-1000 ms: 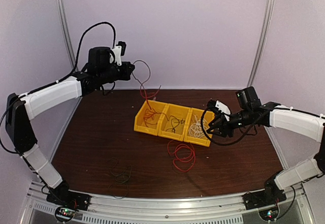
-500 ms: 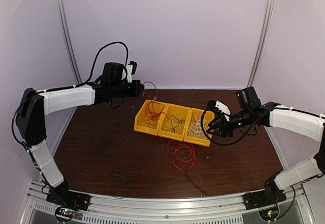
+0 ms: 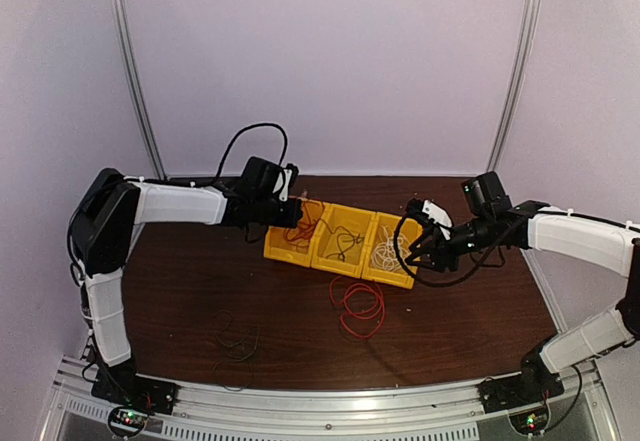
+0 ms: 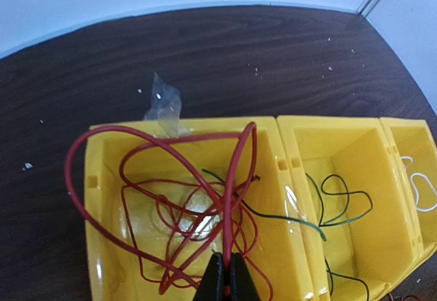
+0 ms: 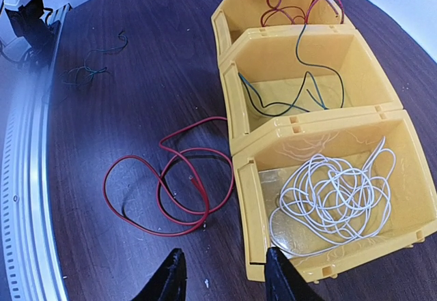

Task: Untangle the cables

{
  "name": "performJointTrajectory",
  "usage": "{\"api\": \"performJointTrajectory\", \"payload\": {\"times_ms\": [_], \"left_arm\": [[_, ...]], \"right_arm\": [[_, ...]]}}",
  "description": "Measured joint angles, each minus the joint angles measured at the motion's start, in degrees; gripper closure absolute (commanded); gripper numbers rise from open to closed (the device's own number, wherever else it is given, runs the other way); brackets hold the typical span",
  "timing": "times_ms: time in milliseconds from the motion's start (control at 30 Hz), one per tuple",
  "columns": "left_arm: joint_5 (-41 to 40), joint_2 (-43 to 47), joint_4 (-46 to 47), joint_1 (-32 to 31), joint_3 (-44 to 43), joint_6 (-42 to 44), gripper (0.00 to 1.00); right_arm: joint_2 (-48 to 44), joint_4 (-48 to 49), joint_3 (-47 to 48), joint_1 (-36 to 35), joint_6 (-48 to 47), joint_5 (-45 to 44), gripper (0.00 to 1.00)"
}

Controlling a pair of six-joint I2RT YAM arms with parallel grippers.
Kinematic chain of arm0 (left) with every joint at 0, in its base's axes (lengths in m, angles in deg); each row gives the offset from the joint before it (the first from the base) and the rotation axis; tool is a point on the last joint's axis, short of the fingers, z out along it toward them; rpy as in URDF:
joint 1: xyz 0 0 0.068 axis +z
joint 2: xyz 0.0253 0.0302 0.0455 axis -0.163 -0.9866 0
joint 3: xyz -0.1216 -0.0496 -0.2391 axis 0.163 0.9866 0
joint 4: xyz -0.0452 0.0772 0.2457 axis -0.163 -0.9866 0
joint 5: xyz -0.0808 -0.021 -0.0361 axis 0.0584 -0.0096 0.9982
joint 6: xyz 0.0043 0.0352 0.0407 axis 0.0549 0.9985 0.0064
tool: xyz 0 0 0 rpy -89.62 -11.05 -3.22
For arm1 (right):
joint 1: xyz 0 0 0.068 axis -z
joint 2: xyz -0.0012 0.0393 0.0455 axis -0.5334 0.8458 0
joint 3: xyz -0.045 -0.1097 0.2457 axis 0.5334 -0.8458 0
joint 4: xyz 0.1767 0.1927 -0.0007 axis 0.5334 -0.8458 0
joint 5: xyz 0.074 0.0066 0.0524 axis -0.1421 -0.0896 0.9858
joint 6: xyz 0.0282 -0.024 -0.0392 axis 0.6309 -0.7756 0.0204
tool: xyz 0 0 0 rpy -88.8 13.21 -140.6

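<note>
Because the left jaws are clamped tight on the red cable (image 4: 229, 178) right above the end bin (image 4: 109, 132), my worry is what comes along with it. One dark green cable (image 5: 298, 41) belongs in the middle bin, yet a strand of it crosses the divider and runs under the red loops just ahead of those jaws. A pull could drag it out or tighten a snag. A red loop also hangs over the rim to the jaws' left, so it may spring onto the worktop (image 5: 171, 62) once freed, and the light bins could slide.

My right jaws stand half open and empty. The white cable (image 5: 334, 195) is coiled in its bin ahead of them, and a second red cable (image 5: 164, 202) lies loose just beyond the tips.

Dark wood-grain worktop with pale crumbs and a clear plastic scrap (image 4: 164, 103). Plain pale walls enclose it.
</note>
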Motion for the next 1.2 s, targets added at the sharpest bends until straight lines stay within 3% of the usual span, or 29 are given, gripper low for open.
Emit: {"api": "performJointTrajectory", "payload": {"times_ms": [567,667,767,1200], "left_arm": [[1.6,-8.1,-1.6,-1.0,-2.2,-0.5,1.00],[2.0,-8.1,-3.2,-1.0,-2.9,-0.4,0.75],[2.1,-7.6,-4.3,-1.1,-3.3,0.4,0.61],[-3.4,11.2,-11.3,-1.2,-7.0,4.6,0.38]], "right_arm": [[0.0,-0.1,0.0,0.0,0.0,0.0,0.59],[0.0,-0.1,0.0,0.0,0.0,0.0,0.59],[0.0,-0.1,0.0,0.0,0.0,0.0,0.59],[0.0,-0.2,0.0,0.0,-0.2,0.0,0.59]]}}
